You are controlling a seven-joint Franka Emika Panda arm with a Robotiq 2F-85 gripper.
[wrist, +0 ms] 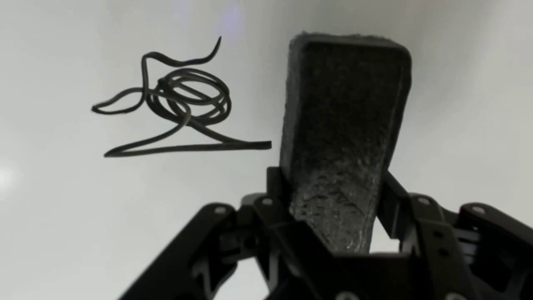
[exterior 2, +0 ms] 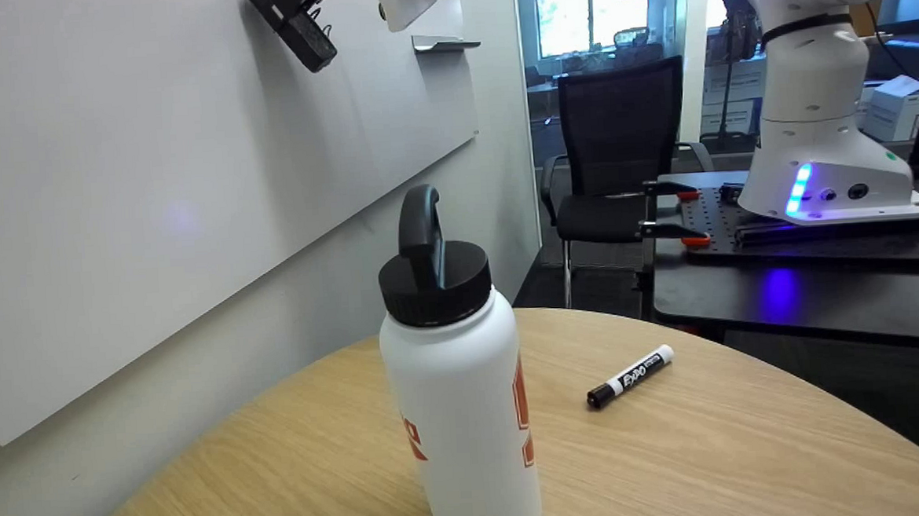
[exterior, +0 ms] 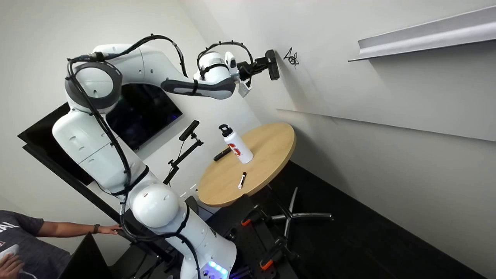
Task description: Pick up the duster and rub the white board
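Clamping the duster [wrist: 347,121] in my gripper [wrist: 333,191], I have it up near the white board [exterior 2: 148,164], beside the scribble [wrist: 189,100]. I can't tell whether it touches the surface.

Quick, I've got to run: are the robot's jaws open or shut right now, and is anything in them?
Gripper: closed, holding the black duster by its long sides.
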